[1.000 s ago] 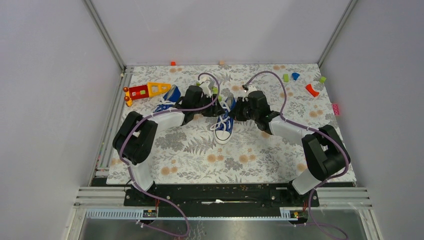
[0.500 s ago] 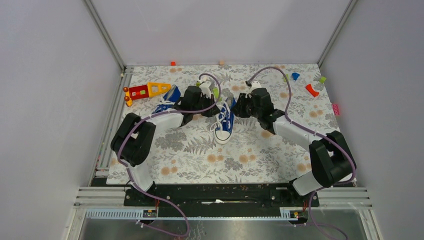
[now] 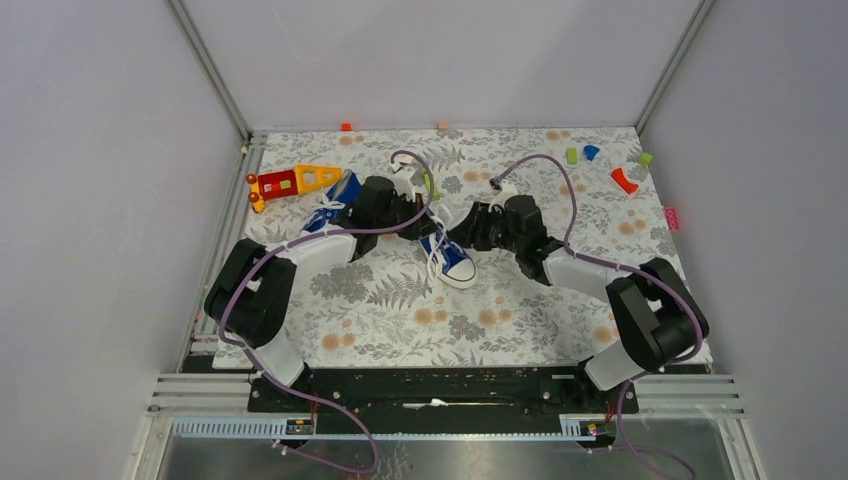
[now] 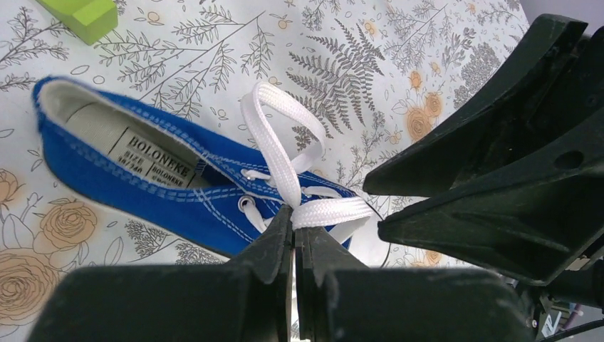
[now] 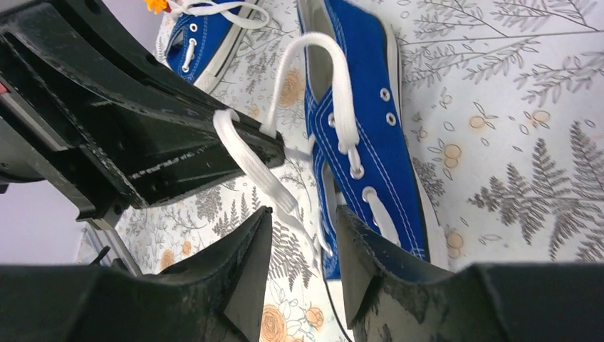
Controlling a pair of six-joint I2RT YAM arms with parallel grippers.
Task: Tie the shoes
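One of the shoes (image 3: 452, 262), blue canvas with a white toe cap, lies mid-table between my two grippers. In the left wrist view this shoe (image 4: 135, 178) shows its white lace loop (image 4: 279, 139), and my left gripper (image 4: 294, 226) is shut on the lace at the loop's base. My right gripper (image 5: 303, 217) is open just beside the shoe (image 5: 370, 135); a loose lace end (image 5: 271, 187) runs down toward its gap, not pinched. The other shoe (image 3: 335, 200) lies behind my left arm, partly hidden. From above, the left gripper (image 3: 424, 224) and right gripper (image 3: 463, 236) nearly touch.
A red-orange-yellow toy (image 3: 290, 181) lies at the back left. Small blocks sit at the back right: green (image 3: 571, 156), blue (image 3: 591, 152), red (image 3: 624, 180), and pink (image 3: 671, 216) at the mat's edge. A green block (image 4: 78, 16) lies near the shoe's heel.
My left gripper has shut on the lace. The right gripper has opened. The middle shoe's toe has swung toward the right, and both arms have shifted.
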